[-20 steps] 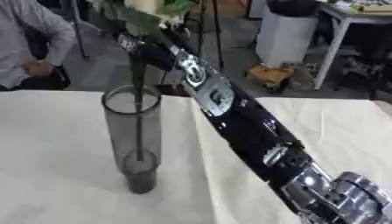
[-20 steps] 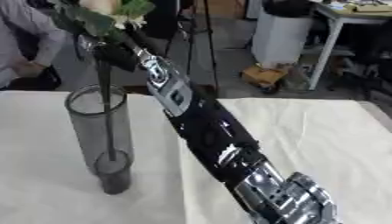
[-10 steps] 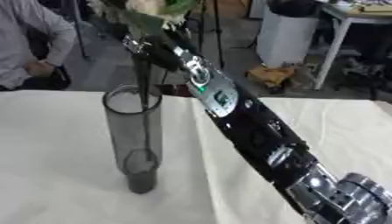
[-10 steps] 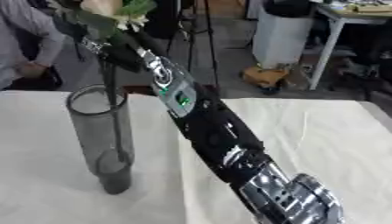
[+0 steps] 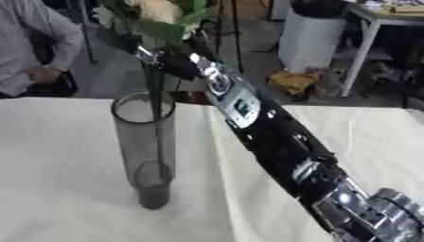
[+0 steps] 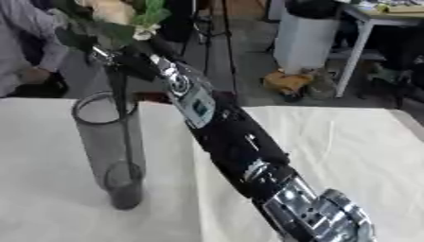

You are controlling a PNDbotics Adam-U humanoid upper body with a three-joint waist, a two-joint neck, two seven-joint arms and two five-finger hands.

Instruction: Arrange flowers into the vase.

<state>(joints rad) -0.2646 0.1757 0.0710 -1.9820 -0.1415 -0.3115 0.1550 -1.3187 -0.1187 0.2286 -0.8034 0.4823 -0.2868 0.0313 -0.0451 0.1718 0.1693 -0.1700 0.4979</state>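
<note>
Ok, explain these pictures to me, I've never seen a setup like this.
Both pictures come from two cameras in a humanoid robot's head, looking down at a table covered in white cloth. The long black and silver limb is its right arm, reaching from the lower right. Its right hand holds a flower with a pale bloom and green leaves; the fingers are hard to make out. The stem runs down inside a tall, clear, dark-tinted vase standing upright. The left hand is not in view.

A white-clothed table (image 5: 75, 189) fills the foreground beneath the right hand (image 5: 136, 45). Beyond the hand lies grey floor (image 5: 257, 71), a white cylindrical bin (image 5: 311, 40), a white-legged desk (image 5: 364, 42) and yellow clutter (image 5: 294, 80).
</note>
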